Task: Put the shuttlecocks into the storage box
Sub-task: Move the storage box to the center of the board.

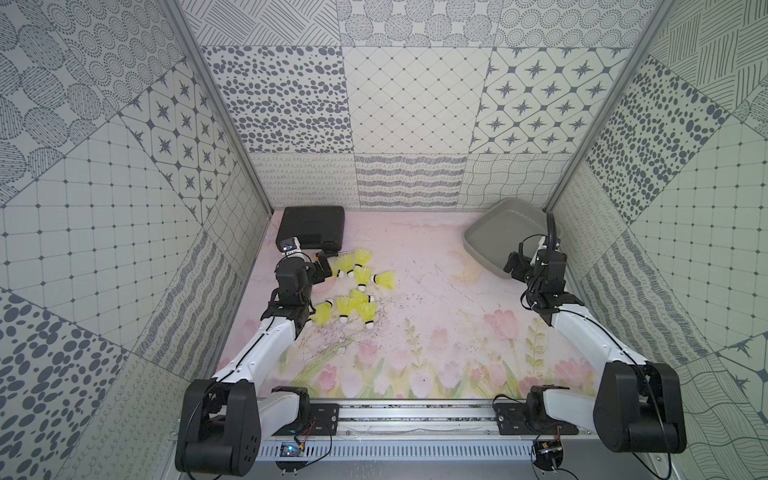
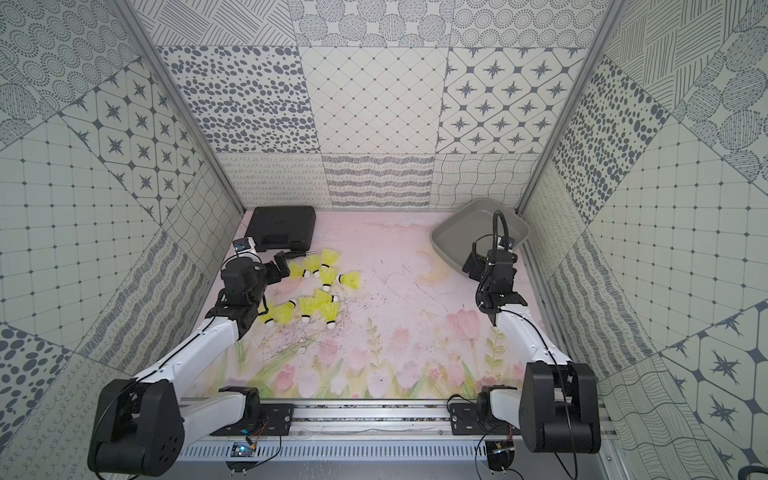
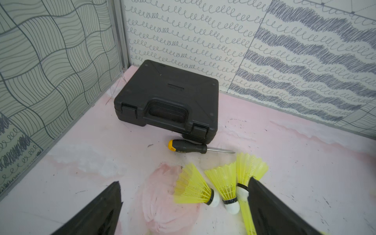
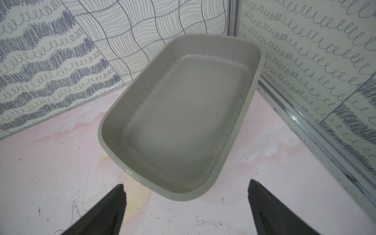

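Shuttlecocks [image 1: 362, 274] lay clustered at left, well apart from the empty storage box [image 4: 183, 122] in the far right corner, so the wide-open left gripper [image 3: 184, 181] likely needed to straddle just 1 squarely, while the right gripper [image 4: 186, 183] hovered wide, empty, at the box.

No text is legible; marks on the black case [image 3: 175, 87] and screwdriver [image 3: 189, 147] handle are too blurred.

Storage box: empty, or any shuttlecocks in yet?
Empty. The storage box shows a bare grey floor in the right wrist view; the shuttlecocks lie outside it.
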